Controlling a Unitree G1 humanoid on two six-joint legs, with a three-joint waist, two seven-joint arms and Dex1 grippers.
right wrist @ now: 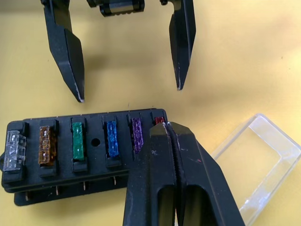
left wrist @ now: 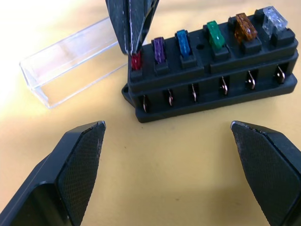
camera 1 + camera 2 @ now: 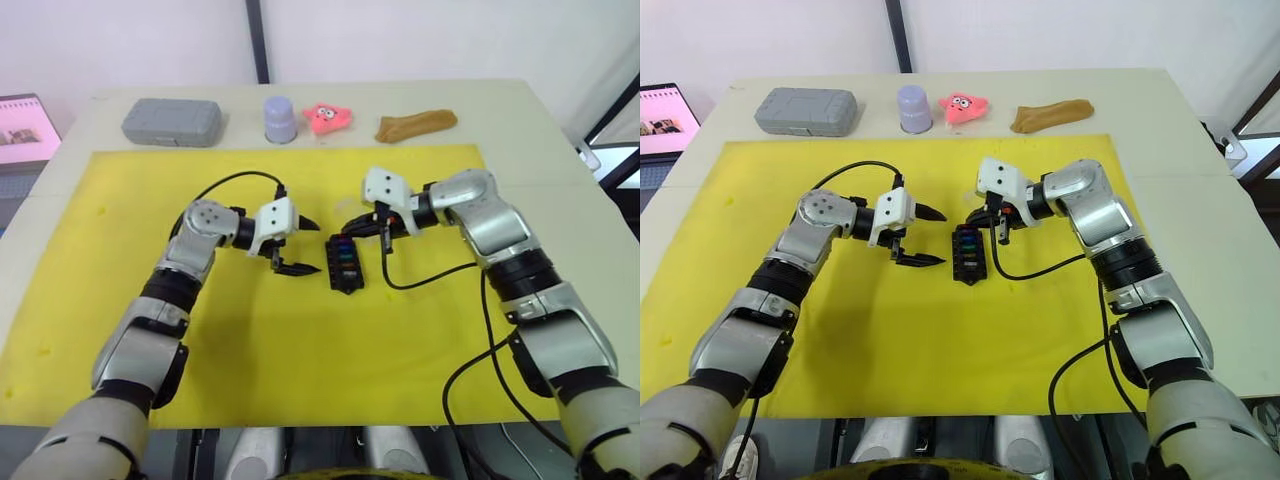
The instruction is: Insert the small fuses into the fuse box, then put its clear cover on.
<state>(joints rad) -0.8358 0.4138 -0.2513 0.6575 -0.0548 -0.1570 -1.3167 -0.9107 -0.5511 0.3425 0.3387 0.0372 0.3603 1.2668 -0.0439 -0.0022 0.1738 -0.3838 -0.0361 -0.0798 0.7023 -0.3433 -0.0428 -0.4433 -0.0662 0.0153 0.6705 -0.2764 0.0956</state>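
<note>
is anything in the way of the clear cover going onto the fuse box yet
Yes. The right gripper, its jaws shut, presses on the red fuse atop the fuse box. The clear cover lies beside that end, on the mat.

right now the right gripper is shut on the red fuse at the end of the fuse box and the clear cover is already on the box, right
Not quite. The clear cover lies on the yellow mat beside the fuse box, as the left wrist view shows. The right gripper is indeed shut on the red fuse at the end slot.

black fuse box point(image 2: 211, 84) holds six fuses point(image 2: 214, 34), clear cover point(image 2: 70, 61) beside.
</note>
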